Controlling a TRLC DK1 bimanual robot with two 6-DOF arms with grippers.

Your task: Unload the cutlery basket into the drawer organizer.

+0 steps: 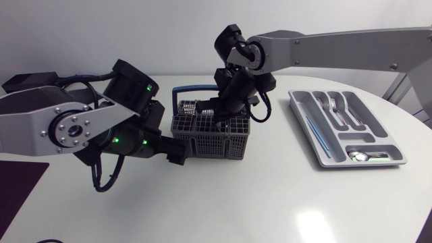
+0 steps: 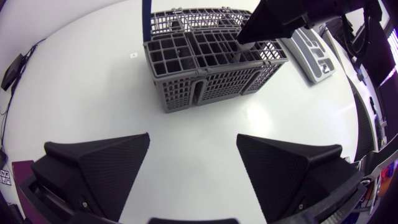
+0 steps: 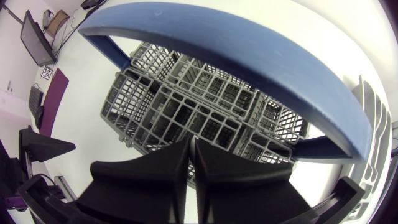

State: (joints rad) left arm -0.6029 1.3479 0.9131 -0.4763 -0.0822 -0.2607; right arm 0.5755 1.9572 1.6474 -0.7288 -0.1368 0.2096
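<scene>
The grey cutlery basket [image 1: 212,138] with a blue handle [image 1: 196,88] stands mid-table. My right gripper [image 1: 221,111] dips into its top from above, just under the handle [image 3: 249,62]. Its fingers are pressed together over the basket's cells [image 3: 186,112], and I see a piece of cutlery between them at the right gripper [image 3: 191,168]. My left gripper [image 1: 177,154] sits low by the basket's left side, open and empty. In its own view the left gripper [image 2: 193,162] is a short way off the basket [image 2: 205,74]. The grey drawer organizer [image 1: 398,152] lies at the right with forks [image 1: 337,108] and a spoon [image 1: 364,156].
A thin blue-handled piece [image 1: 317,131] lies in the organizer's left slot. A dark purple mat [image 1: 17,185] covers the table's front left corner. Bare white table lies between basket and organizer and along the front.
</scene>
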